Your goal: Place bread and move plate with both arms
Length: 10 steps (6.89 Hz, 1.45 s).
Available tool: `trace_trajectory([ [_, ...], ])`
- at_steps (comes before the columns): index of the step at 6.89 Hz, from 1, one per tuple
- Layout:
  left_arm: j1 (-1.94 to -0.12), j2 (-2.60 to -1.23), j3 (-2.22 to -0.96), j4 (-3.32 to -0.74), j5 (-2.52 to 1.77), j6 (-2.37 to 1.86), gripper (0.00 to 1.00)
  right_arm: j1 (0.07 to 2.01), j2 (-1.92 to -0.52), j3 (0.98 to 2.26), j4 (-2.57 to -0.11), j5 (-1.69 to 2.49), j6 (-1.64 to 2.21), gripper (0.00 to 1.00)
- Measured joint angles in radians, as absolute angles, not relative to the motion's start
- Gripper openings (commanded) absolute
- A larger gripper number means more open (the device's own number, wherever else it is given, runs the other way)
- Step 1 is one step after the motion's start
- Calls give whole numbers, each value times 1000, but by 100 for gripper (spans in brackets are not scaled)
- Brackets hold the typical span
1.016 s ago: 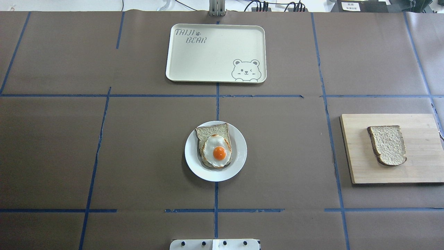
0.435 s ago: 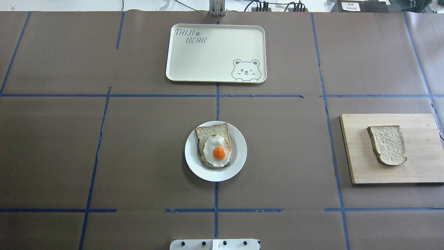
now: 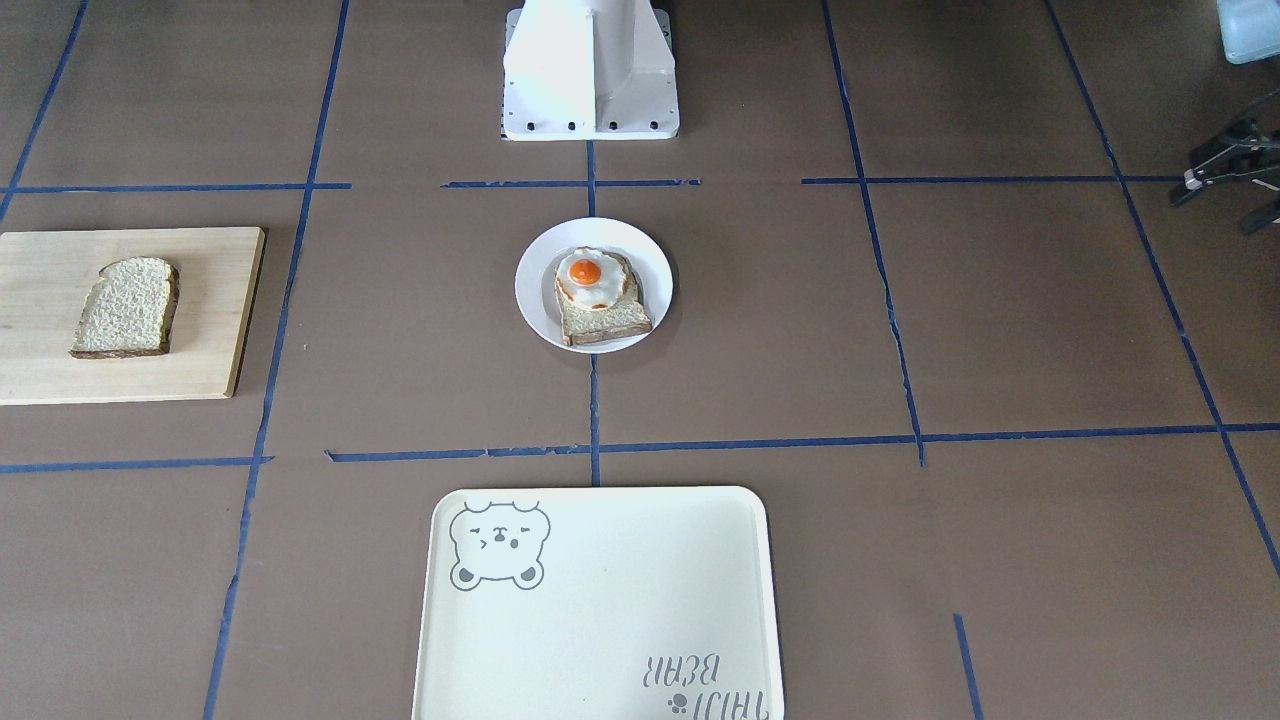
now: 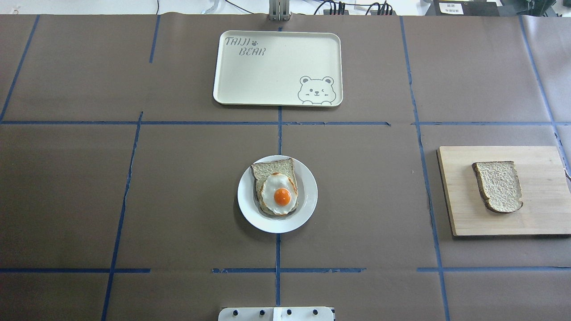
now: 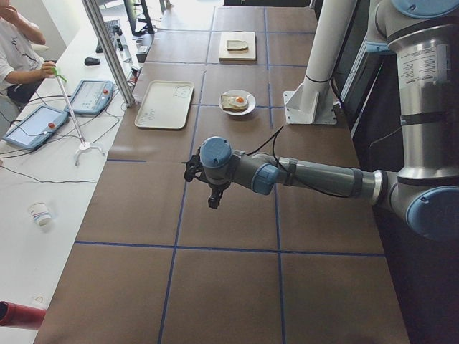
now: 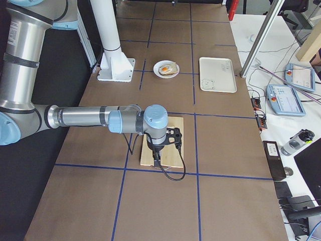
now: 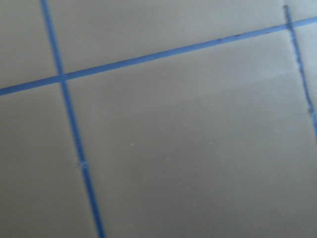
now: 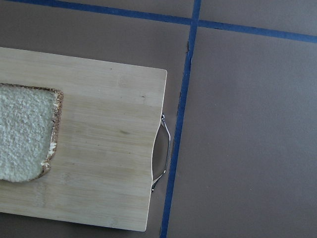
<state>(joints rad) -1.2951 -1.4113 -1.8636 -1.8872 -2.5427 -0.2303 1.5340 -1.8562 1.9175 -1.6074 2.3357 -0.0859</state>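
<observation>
We are at the very start of the job, and nothing has been picked up yet. The bread (image 4: 498, 186) lies flat on a wooden board (image 4: 544, 214) on the robot's right side of the table, well apart from the plate (image 4: 308, 209). The plate sits in the middle and holds another slice topped with a fried egg (image 4: 282, 196). A cream tray (image 4: 276, 67) with a bear drawing lies beyond the plate, on the far side from the robot.

The right arm (image 6: 90, 118) reaches out over the board, with the right gripper (image 6: 173, 136) above the board's outer end. Its wrist camera shows the bread only at the view's left edge, with the board's metal handle (image 8: 161, 151) near the centre. We judge that it is off to one side of the slice, not over it. The left arm (image 5: 315, 175) stretches over bare table on the other side, and the left gripper (image 5: 192, 172) is near nothing. For both claws, the fingers are spread wide open.

We read the step in hand as the left arm's move towards the plate. Next, the right claw has to shift across the board until it is centred over the slice. It then has to come down with its fingers spread wider than the slice and pinch it across the crusts. The slice is thin and lies flat on the wood, so the fingertips must get low enough to catch its edges. The plate move with both arms comes afterwards.
</observation>
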Motion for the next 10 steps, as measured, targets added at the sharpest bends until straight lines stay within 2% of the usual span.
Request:
trace_trajectory([
  [4, -938, -1563, -1867, -2208, -2446, -978, 100, 1527, -1851, 1913, -1608, 2350, -82, 99],
  [6, -863, -1597, -1876, -2236, -2353, -1091, 100, 1485, -1845, 1901, -1545, 2379, -10, 100],
  [10, -849, -1621, -1910, -2232, -2304, -1112, 100, 1228, -1838, 1736, -938, 2353, 619, 98],
])
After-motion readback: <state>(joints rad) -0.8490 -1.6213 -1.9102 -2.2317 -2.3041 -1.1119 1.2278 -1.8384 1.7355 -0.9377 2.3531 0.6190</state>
